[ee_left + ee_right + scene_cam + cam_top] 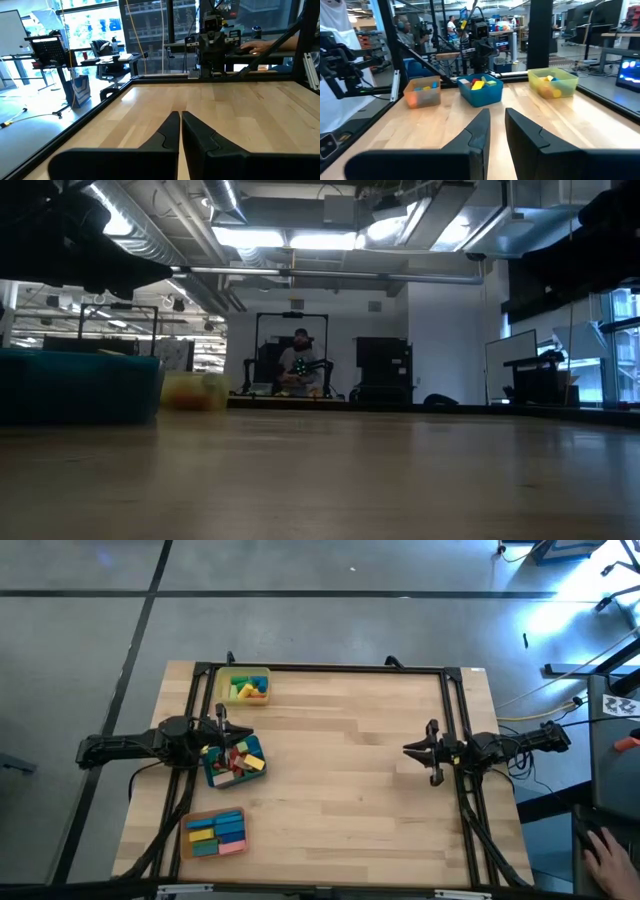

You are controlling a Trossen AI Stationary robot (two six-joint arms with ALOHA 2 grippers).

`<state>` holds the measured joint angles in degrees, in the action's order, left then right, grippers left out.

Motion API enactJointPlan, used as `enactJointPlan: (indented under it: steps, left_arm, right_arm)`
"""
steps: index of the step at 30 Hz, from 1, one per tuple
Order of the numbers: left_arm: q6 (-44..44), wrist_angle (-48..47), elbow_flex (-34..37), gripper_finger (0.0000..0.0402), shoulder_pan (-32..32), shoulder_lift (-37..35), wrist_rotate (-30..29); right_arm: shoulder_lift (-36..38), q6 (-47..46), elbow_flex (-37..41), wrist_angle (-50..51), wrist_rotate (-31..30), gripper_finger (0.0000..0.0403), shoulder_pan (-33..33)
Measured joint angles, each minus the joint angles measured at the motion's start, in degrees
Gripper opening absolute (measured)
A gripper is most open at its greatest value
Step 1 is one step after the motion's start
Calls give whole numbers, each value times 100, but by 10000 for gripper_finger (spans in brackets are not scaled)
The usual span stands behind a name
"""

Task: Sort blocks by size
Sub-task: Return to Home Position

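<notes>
The blocks lie in three trays along the table's left side. The yellow tray [245,686] at the far end holds a few green, yellow and blue blocks. The blue tray [236,762] in the middle holds a heap of red, yellow and green blocks [479,84]. The orange tray [213,833] at the near end holds flat blocks laid in rows. My left gripper [226,728] hangs level above the blue tray's far edge, shut and with nothing in it [180,115]. My right gripper [407,750] hangs level at the table's right side, a narrow gap between its fingers [497,112], holding nothing.
A black frame [330,668] runs along the table's edges. The wide wooden middle of the table [340,770] bears no objects. A person's hand [608,855] shows beyond the table's near right corner. People sit in the room behind.
</notes>
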<state>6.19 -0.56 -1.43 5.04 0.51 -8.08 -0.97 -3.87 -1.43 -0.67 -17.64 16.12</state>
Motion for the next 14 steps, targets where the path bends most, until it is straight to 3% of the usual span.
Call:
enactJointPlan:
  steps: [14]
  left_arm:
    - [-2,0,0,1,-2,0,0]
  right_arm:
    - [0,13,0,17,23,60,0]
